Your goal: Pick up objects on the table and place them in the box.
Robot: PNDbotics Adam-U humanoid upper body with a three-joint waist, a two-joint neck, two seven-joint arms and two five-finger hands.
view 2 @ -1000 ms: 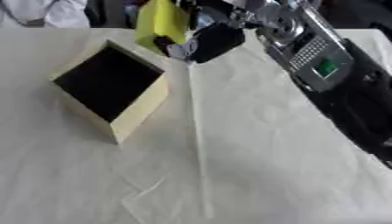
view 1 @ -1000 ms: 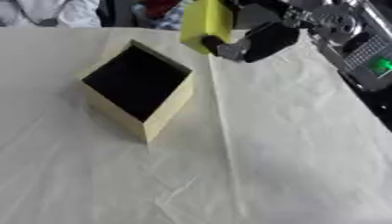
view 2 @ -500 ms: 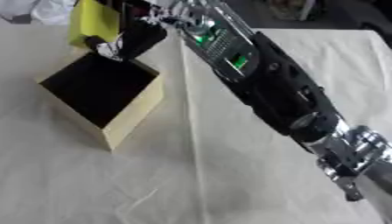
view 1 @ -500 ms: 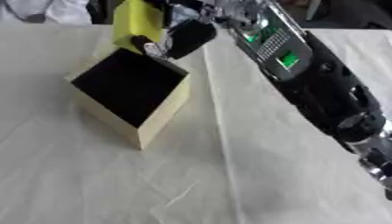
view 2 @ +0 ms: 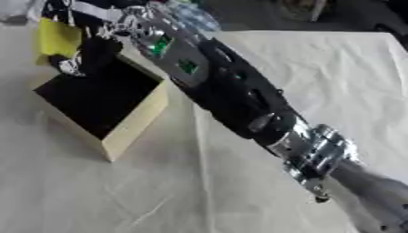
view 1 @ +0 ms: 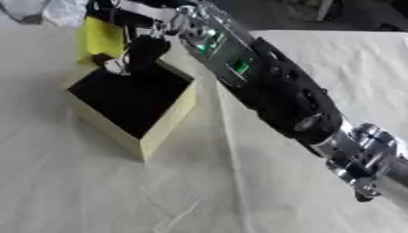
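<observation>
- Nearest to me, the white wrinkled cloth of the table (view 1: 119, 191) lies bare, and my right arm, black with silver joints (view 2: 239, 98), comes in from the lower right corner and runs across it toward the upper left.
- Past the cloth stands the pale yellow cardboard box with a dark open inside (view 1: 140, 102), set askew with one corner turned to me. I see nothing lying in the part of its bottom that shows.
- At the far corner of the box is my right hand (view 1: 143, 50), with its fingers curled round the yellow flat-sided block (view 1: 99, 36). The block hangs upright, over or just behind the far rim; I cannot tell if its lower end is already below the rim.
- I judge the step in hand to be the placing: the object is carried to the box but not yet released.
- The next move, as I think, calls for bringing the block a little toward me, over the dark opening, lowering it, and only then straightening the fingers, so that it does not fall outside the far wall.
- The right eye view shows more of my forearm and the silver wrist part at the lower right; the left eye view shows the hand better against the block.
- My left hand is in neither view.
</observation>
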